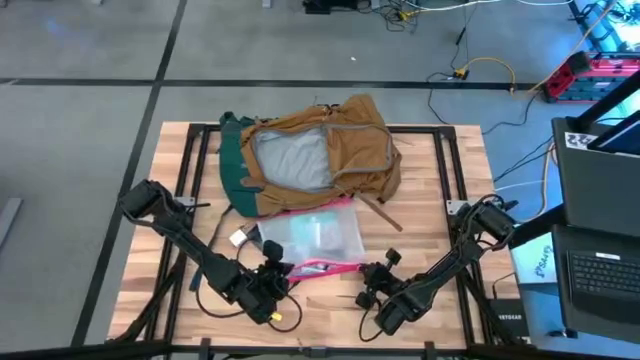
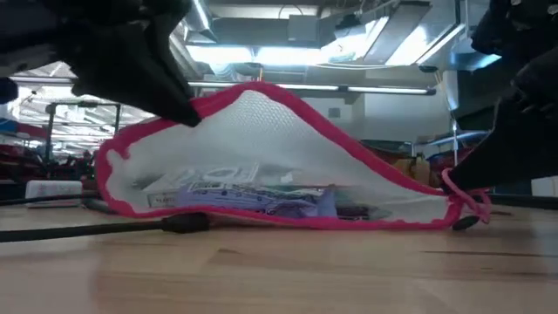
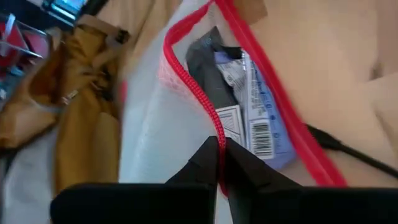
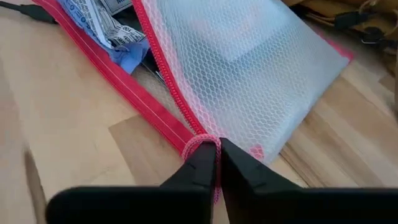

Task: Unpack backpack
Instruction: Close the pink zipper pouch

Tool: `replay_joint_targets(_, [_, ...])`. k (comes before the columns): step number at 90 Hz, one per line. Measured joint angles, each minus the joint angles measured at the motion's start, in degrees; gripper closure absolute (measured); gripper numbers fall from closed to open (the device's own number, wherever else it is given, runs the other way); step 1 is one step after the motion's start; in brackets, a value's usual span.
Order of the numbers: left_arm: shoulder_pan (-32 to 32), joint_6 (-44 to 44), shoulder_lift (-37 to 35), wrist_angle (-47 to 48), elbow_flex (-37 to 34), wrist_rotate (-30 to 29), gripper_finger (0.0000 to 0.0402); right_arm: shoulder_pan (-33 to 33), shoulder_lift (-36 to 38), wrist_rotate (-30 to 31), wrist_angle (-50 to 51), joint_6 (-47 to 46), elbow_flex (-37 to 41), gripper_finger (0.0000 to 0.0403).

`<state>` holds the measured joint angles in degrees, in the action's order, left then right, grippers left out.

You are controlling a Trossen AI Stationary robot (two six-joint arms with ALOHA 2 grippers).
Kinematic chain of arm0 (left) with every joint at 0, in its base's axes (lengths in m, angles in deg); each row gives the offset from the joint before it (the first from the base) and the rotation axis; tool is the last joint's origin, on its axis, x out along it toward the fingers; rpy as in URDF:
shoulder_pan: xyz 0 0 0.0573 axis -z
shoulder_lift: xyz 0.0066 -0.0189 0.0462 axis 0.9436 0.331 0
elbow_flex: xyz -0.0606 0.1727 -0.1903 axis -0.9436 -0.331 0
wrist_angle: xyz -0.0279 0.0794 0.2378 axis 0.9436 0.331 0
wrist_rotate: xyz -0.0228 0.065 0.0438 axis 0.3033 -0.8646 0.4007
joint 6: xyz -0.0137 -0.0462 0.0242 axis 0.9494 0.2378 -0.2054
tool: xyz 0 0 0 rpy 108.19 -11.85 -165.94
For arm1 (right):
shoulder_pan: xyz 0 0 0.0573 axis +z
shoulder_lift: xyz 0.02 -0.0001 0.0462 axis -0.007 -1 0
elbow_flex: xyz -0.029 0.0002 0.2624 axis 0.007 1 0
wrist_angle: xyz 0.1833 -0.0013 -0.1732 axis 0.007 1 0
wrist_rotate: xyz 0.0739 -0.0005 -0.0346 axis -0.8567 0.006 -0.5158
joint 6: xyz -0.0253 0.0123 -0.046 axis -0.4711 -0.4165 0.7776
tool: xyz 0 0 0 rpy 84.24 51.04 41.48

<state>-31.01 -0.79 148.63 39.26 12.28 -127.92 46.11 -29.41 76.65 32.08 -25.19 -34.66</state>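
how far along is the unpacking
Done: the pouch is out of the open backpack, lying on the table. In hand: the left gripper pinches the pouch's zip edge, the right gripper its pull cord, mouth held open. Left: the packets are inside.

The work surface is a light wooden butcher-block table (image 1: 455, 180) standing on a smooth grey concrete floor (image 1: 80, 60) crossed by dark tape lines (image 1: 160, 82). Loose black and yellow cables (image 1: 480, 70) trail over the floor beyond the table's far edge, near a red box-shaped unit (image 1: 575, 75). Beside the table's right side sits a dark open laptop (image 1: 600, 270) on a black stand. Seen level across the tabletop, the room behind is bright, with long ceiling strip lights (image 2: 305, 87) under grey ductwork (image 2: 305, 30), a pale wall (image 2: 392, 113), and what may be shelving at the far left (image 2: 52, 131).
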Motion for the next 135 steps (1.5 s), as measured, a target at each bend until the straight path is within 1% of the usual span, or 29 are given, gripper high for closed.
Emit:
replay_joint_targets(9, [0.00, -2.84, 0.00, 0.00, 0.02, -0.35, 0.0400, 0.00, -0.02, -0.08, -0.02, -0.02, 0.00, 0.0401])
replay_joint_targets(15, [0.00, -3.73, 0.00, -0.01, 0.02, -0.38, 0.0391, 0.00, -0.02, -0.34, -0.22, -0.04, 0.00, 0.0401])
replay_joint_targets(33, [0.00, -4.67, -0.06, -0.18, 0.02, -0.42, 0.0330, 0.00, -0.04, -0.33, -2.70, -0.02, 0.00, 0.0400])
replay_joint_targets(40, [0.00, -5.84, -0.07, -1.30, 0.02, -1.52, 0.0307, 0.00, -0.04, -0.15, -2.93, 0.00, 0.00, 0.0401])
replay_joint_targets(51, [0.36, -7.95, -0.09, -4.58, 0.02, -4.49, 0.0279, 0.00, -0.07, 0.91, -2.96, 0.02, 0.00, 0.0402])
replay_joint_targets(77, [2.00, -19.64, -0.11, -17.15, 0.04, -7.83, 0.0248, 0.00, -0.07, 1.10, -3.33, 0.05, 0.00, 0.0402])
replay_joint_targets(82, [1.86, -21.20, -0.11, -19.62, 0.04, -6.49, 0.0244, 0.00, -0.07, 1.14, -3.96, 0.05, 0.00, 0.0402])
replay_joint_targets(98, [-0.43, -25.77, 1.72, -24.96, 0.07, 4.83, 0.0236, 0.00, -0.07, 2.17, -6.08, 0.09, 0.00, 0.0402])
replay_joint_targets(109, [-2.81, -26.24, 4.22, -27.86, 0.04, 7.21, 0.0235, 0.00, -0.01, 2.62, -7.46, 0.09, 0.00, 0.0402])
replay_joint_targets(115, [-4.23, -24.60, 5.48, -29.29, 0.04, 7.34, 0.0235, 0.00, 0.02, 3.09, -8.20, 0.09, 0.00, 0.0402])
replay_joint_targets(122, [-6.07, -19.99, 6.76, -31.41, 0.02, 7.84, 0.0235, 0.00, 0.03, 4.30, -9.09, 0.08, 0.00, 0.0402])
replay_joint_targets(129, [-7.97, -15.99, 7.52, -33.18, 0.02, 10.46, 0.0235, -0.04, 0.07, 5.05, -10.14, 0.02, 0.00, 0.0402])
replay_joint_targets(135, [-9.35, -14.34, 8.25, -35.14, 0.02, 12.95, 0.0235, -0.02, 0.13, 5.68, -10.66, 0.00, 0.00, 0.0402])
